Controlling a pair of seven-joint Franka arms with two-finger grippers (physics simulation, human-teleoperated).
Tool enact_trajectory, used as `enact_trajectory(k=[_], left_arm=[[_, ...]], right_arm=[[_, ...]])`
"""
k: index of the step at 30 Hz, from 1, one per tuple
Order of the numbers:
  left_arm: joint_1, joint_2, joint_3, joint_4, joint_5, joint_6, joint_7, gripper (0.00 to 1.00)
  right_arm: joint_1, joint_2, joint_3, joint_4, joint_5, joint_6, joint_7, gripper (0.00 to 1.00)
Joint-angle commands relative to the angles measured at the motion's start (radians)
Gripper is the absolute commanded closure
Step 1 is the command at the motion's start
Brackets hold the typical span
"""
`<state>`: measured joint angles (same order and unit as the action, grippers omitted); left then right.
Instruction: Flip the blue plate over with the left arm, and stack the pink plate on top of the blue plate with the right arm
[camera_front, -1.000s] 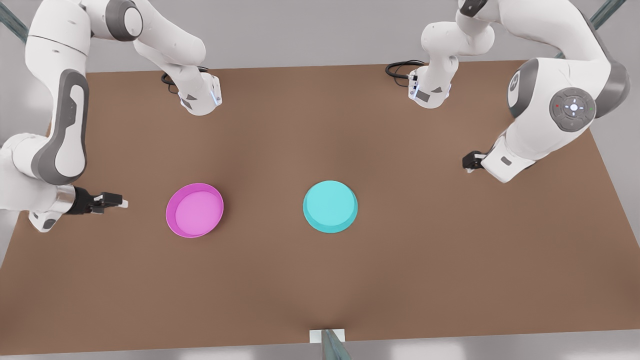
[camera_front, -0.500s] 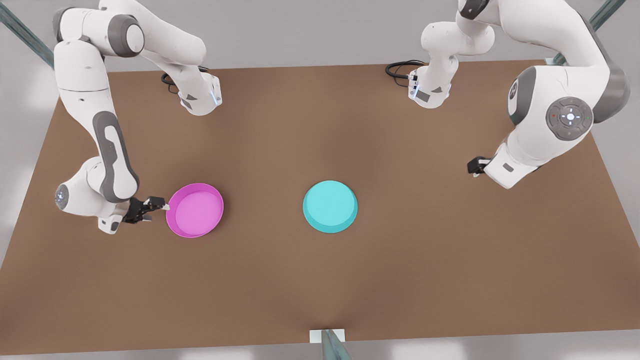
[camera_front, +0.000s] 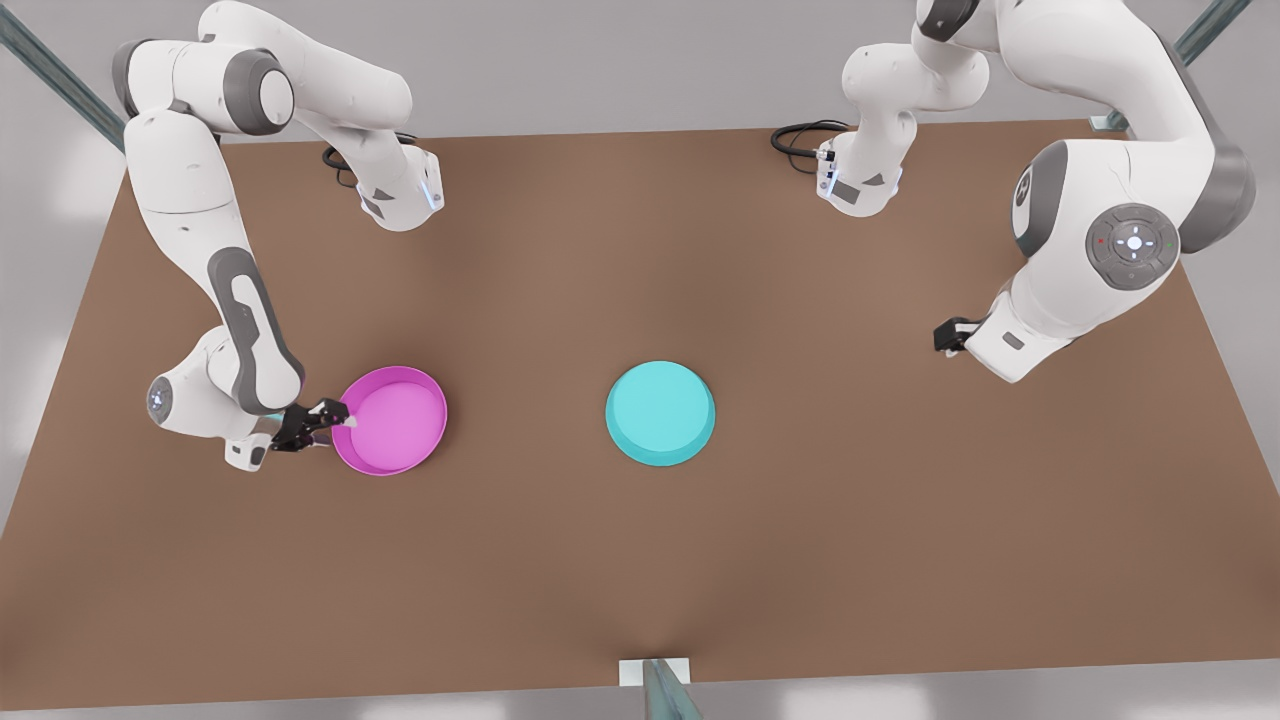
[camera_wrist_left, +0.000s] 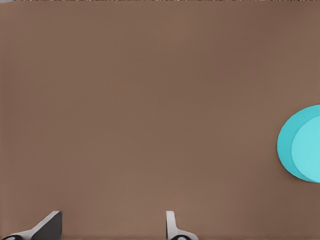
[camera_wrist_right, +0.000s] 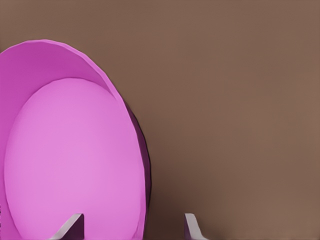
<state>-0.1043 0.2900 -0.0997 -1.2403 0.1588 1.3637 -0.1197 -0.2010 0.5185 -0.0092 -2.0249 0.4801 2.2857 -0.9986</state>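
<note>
The pink plate (camera_front: 392, 420) (camera_wrist_right: 75, 160) lies open side up on the brown table (camera_front: 640, 570), toward the front view's left. My right gripper (camera_front: 340, 416) (camera_wrist_right: 131, 227) is open at its outer edge, one finger inside the rim and one outside. The blue plate (camera_front: 660, 413) (camera_wrist_left: 302, 145) rests near the table's middle, showing a flat pale face with a darker band on one side. My left gripper (camera_front: 946, 334) (camera_wrist_left: 111, 227) hangs open over bare table at the front view's right, well apart from the blue plate.
Both arm bases (camera_front: 400, 195) (camera_front: 858, 185) stand at the table's far edge, each with a black cable beside it. A small white bracket with a metal post (camera_front: 655, 680) sits at the middle of the near edge.
The right arm swung in from the table's edge toward the pink plate until its fingers reached the rim. The left arm shifted only slightly. Neither plate moved.
</note>
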Motion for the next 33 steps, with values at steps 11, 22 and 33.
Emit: enact_trajectory(k=[11,22,33], left_arm=[[-0.002,0.0,0.002,-0.001,0.004,0.003,0.0,0.0],[-0.002,0.0,0.0,-0.001,0.004,0.005,0.0,0.0],[-0.002,0.0,0.0,-0.002,0.004,0.011,0.0,0.0]], right_arm=[[0.026,0.011,0.0,0.002,0.005,0.014,0.018,0.47],[0.029,0.018,0.0,0.002,0.005,0.018,0.017,0.61],[0.029,0.021,0.002,0.003,0.005,0.021,0.017,0.66]])
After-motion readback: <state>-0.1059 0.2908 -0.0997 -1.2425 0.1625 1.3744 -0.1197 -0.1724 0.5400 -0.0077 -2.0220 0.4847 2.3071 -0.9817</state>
